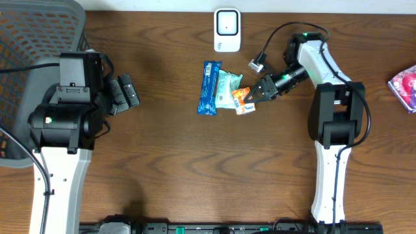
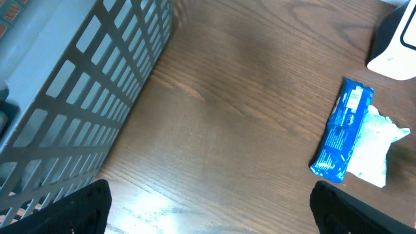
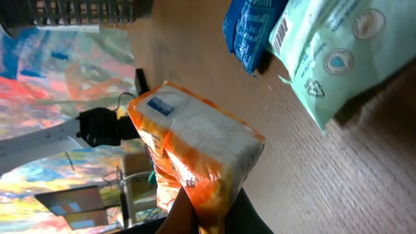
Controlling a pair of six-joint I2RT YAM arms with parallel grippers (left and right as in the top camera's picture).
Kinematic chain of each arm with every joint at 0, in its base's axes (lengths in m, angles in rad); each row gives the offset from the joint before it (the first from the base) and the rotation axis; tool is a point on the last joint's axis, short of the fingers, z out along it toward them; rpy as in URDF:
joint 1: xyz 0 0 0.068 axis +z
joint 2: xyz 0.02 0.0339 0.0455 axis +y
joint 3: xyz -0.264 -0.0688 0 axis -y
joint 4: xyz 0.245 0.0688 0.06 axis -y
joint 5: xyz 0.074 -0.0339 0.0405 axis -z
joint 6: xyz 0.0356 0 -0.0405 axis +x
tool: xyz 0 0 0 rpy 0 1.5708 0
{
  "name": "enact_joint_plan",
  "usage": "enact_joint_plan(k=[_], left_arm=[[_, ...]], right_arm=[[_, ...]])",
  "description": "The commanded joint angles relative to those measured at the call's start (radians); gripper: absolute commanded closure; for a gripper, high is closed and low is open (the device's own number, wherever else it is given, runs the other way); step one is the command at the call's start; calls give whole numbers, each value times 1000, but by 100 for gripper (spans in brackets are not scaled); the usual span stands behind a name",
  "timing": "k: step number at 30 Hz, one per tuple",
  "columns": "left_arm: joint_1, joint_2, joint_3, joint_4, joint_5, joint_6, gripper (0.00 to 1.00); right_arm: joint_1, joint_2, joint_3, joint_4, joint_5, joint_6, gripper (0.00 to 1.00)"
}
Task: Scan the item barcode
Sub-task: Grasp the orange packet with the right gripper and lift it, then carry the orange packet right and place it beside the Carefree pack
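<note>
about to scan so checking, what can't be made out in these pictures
barcode of the orange packet: not on the faces shown in the right wrist view; too small overhead
right hand: its fingers cut off by the bottom edge of the right wrist view
pink package: cut off by the right edge overhead
scanner: cut off by the top right corner in the left wrist view

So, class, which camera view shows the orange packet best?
The right wrist view: the orange packet shows large near the middle, pinched by the right hand. Overhead shows it small, beside the green pouch. The left wrist view misses it.
</note>
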Motion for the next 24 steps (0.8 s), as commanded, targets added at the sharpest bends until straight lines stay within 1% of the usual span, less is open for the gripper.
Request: enact_joint_plan(k=[1,3,6,8,9,11,12,13,14,15,17,19,23,24], left_arm=[[3,4,11,-4,-9,13,2],[3,4,10,-4,-9,13,2],[3,4,11,-4,-9,13,2],[3,4,11,-4,-9,13,2],[3,4,11,-4,-9,13,2],[3,4,11,-4,-9,13,2],[3,4,11,-4,-9,13,2],[3,4,11,-4,-9,13,2],[3,4,11,-4,-9,13,2],[3,4,11,-4,-9,13,2],[3,4,11,-4,-9,13,2],[3,4,11,-4,-9,13,2],[3,4,11,-4,-9,13,2],[3,4,11,-4,-9,13,2]], right_arm=[[-6,10,33,34,-15,112,99],[-7,5,70,63,-18,194,99],[-3,-9,179,114,22,306,99],[4,-16,274,184,131,504,99],[12,-16,342,238,251,649,99],[32,-16,447,293,486,830,99],[48,-16,500,320,625,893,99],[64,-16,542,342,741,924,99],[86,-16,587,370,872,943,99],[122,-16,629,423,1045,950,99],[169,-16,640,519,1254,929,99],[216,-8,634,618,1382,834,99],[299,11,570,820,1504,603,99],[314,12,548,862,1527,567,99]])
